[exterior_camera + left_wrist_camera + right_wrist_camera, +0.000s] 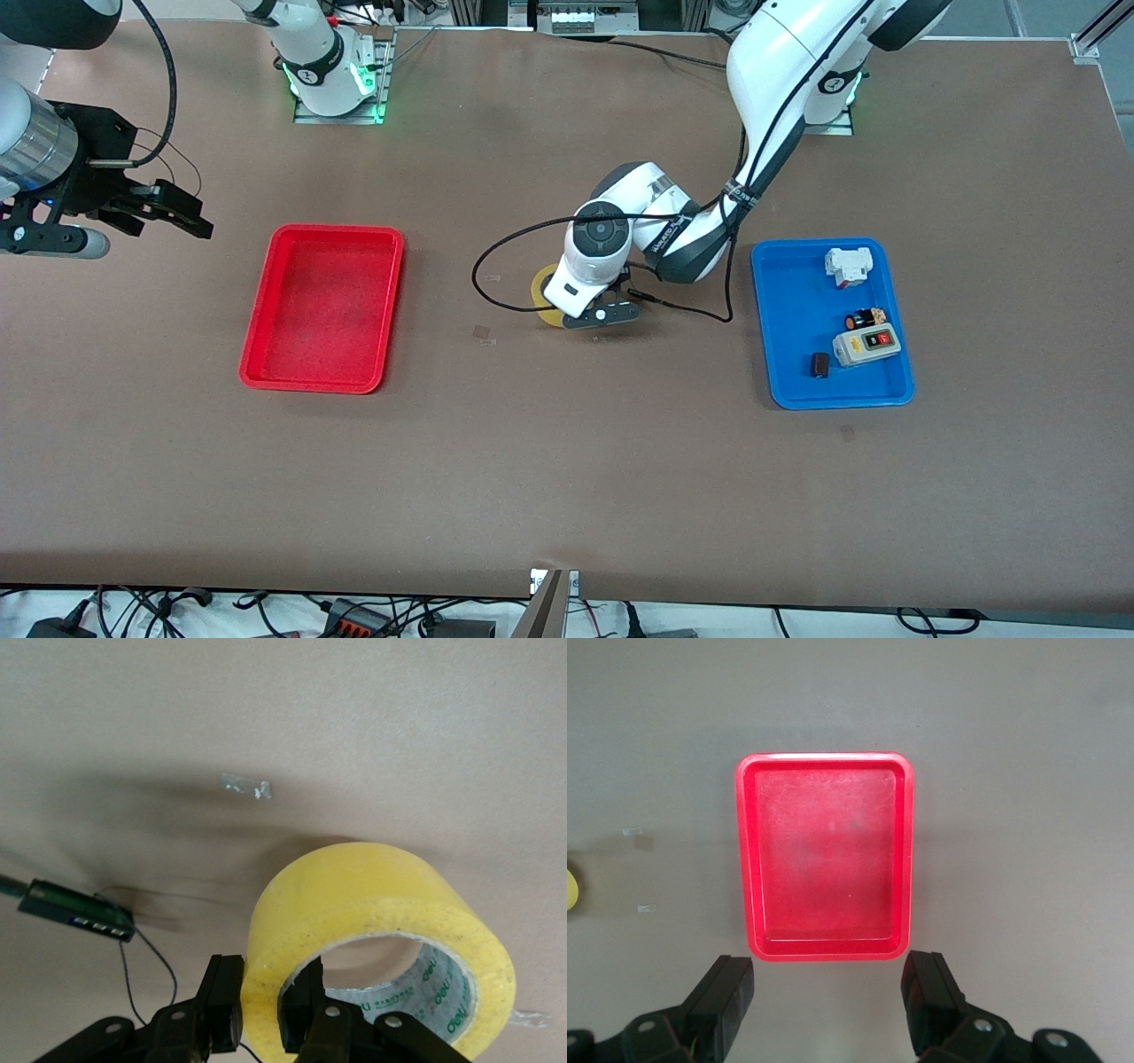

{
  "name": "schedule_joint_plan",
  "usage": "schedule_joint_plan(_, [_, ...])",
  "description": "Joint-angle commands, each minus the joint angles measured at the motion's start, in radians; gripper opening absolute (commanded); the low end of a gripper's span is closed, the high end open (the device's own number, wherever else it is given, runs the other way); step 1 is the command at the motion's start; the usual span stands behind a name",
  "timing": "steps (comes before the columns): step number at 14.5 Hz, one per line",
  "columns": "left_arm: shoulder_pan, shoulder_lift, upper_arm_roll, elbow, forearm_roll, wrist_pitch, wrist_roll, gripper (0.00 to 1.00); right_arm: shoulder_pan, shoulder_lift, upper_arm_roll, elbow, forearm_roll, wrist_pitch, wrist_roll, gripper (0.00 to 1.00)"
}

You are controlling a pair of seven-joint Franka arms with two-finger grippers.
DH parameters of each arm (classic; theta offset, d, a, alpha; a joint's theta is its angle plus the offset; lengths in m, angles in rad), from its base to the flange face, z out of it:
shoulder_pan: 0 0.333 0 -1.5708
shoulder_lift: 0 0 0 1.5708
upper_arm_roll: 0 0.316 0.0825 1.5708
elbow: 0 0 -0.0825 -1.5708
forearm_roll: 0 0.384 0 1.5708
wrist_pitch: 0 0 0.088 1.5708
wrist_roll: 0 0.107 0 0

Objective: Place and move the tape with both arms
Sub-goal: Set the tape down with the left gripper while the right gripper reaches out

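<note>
Tape (pixel 381 939), a yellowish translucent ring-shaped roll, hangs between your two trays above the brown table (pixel 567 487), its wall pinched by the left gripper (pixel 261 1005). Your red rectangular plastic tray (pixel 824 855) is empty; the blue tray (pixel 797 310) holds a grey button box (pixel 866 346) and small parts. Right gripper (pixel 828 1005) waits, fingers spread, over the table by the red tray.

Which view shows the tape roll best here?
The left wrist view: the tape fills it, its wall between the left gripper fingers. The front view mostly hides it under that arm; the right wrist view catches only a yellow sliver at its edge.
</note>
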Motion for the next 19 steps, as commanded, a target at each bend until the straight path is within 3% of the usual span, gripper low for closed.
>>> schedule_joint_plan(1, [-0.024,0.039,0.012,0.076,0.018,-0.020,-0.037,0.14,-0.002,-0.004,0.001,0.003,0.005,0.003,-0.001,0.98])
schedule_joint_plan(5, [-0.034,0.059,0.015,0.099,0.018,-0.018,-0.056,0.18,-0.002,-0.004,0.003,0.003,0.005,0.003,-0.001,0.98])
schedule_joint_plan(7, [-0.034,0.061,0.016,0.099,0.018,-0.018,-0.057,0.29,-0.002,-0.004,0.003,0.003,0.005,0.003,-0.001,0.98])
schedule_joint_plan(10, [-0.034,0.068,0.016,0.100,0.018,-0.018,-0.057,0.32,-0.002,-0.004,0.003,0.003,0.005,0.003,-0.001,0.98])
schedule_joint_plan(15, [-0.032,0.067,0.016,0.100,0.018,-0.018,-0.057,0.46,0.001,-0.004,0.003,0.005,0.005,0.004,-0.001,0.98])
schedule_joint_plan(19, [-0.032,0.053,0.027,0.099,0.041,-0.026,-0.077,1.00,0.036,0.010,0.004,0.003,0.005,0.040,0.008,0.98])
